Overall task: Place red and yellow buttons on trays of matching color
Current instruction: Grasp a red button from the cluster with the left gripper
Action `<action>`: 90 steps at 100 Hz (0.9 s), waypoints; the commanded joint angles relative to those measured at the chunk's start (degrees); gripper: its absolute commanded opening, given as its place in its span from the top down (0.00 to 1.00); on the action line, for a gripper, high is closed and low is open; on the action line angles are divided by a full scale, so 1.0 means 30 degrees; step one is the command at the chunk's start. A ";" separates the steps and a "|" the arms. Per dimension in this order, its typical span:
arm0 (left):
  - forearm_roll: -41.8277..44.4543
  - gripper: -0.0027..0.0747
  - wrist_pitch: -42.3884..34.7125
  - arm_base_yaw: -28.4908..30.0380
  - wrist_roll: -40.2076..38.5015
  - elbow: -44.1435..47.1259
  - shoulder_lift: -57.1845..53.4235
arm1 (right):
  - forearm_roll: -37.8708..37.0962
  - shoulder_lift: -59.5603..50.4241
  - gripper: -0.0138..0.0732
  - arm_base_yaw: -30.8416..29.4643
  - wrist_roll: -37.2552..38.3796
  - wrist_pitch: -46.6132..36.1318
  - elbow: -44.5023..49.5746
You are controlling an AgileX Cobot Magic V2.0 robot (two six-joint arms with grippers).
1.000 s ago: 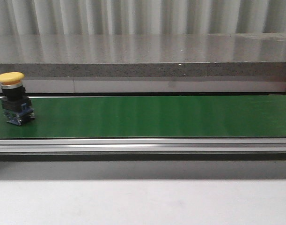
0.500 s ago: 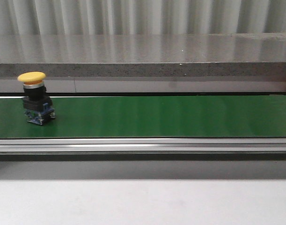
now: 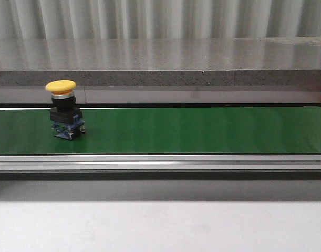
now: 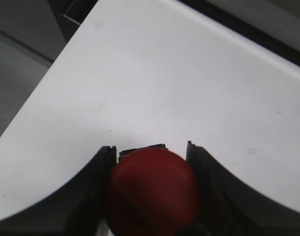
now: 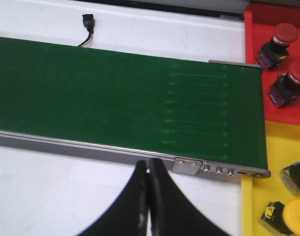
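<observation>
Already sorted: two red buttons (image 5: 282,33) on red tray (image 5: 255,73) | left end effector (image 4: 150,196) clamped on red button (image 4: 152,191) | right end effector (image 5: 149,172) pressed together, empty | yellow button (image 3: 64,109) on belt (image 3: 202,128) unsorted

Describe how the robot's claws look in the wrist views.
Only fingers show, no arms. The left claw has two black fingers with curved inner edges. The right claw has two black fingers tapering to narrow tips. No cables or markings visible.
</observation>
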 commanded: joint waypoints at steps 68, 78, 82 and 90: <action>0.0014 0.99 0.2276 -0.3116 0.1096 0.3190 -0.7299 | 0.0081 -0.0035 0.92 0.0058 -0.0198 -0.1243 -0.0468; -0.0053 0.99 0.1672 -0.3660 0.1088 0.3980 -0.7294 | 0.0081 -0.0035 0.92 0.0058 -0.0198 -0.1243 -0.0468; -0.0053 0.99 0.1371 -0.3895 0.1088 0.4294 -0.7294 | 0.0081 -0.0035 0.92 0.0058 -0.0198 -0.1243 -0.0468; -0.0053 0.99 0.1149 -0.4230 0.1088 0.4731 -0.7294 | 0.0081 -0.0035 0.92 0.0058 -0.0198 -0.1243 -0.0468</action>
